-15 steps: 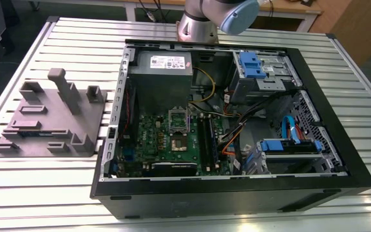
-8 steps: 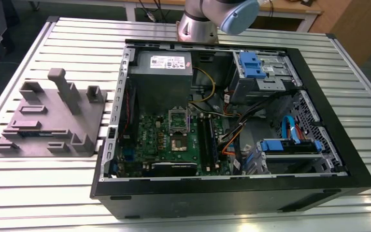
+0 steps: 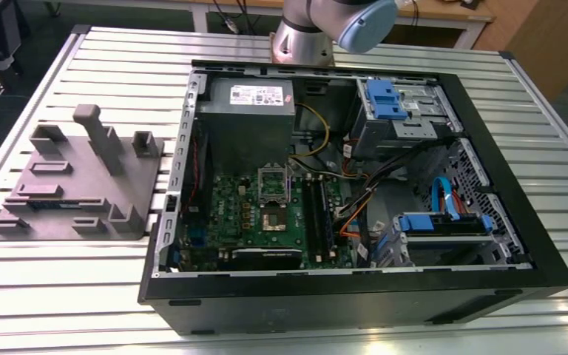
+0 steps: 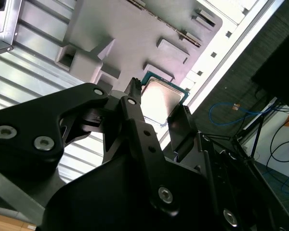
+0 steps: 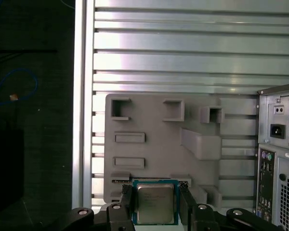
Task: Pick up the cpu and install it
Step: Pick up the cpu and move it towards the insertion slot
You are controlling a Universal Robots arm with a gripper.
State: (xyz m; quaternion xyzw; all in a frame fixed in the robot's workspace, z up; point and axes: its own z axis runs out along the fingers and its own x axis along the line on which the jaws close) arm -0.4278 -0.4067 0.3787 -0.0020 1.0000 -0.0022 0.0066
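The cpu (image 5: pixel 155 206), a flat square chip with a shiny metal top and a green rim, sits between the two black fingers of my gripper (image 5: pixel 155 198). Both fingers touch its opposite edges, so the gripper is shut on it. The second wrist view shows the same cpu (image 4: pixel 161 96) in the gripper (image 4: pixel 156 103), held well above the grey fixture plate (image 4: pixel 135 29). In the exterior view the open socket (image 3: pixel 272 214) lies on the green motherboard (image 3: pixel 254 222) inside the case.
The open black computer case (image 3: pixel 363 288) lies on the slatted metal table (image 3: pixel 67 296). A grey fixture plate (image 3: pixel 67 185) with raised blocks sits at the exterior view's left. The arm's base (image 3: pixel 304 41) stands behind the case. Drive cages (image 3: pixel 402 111) and cables fill the case's other side.
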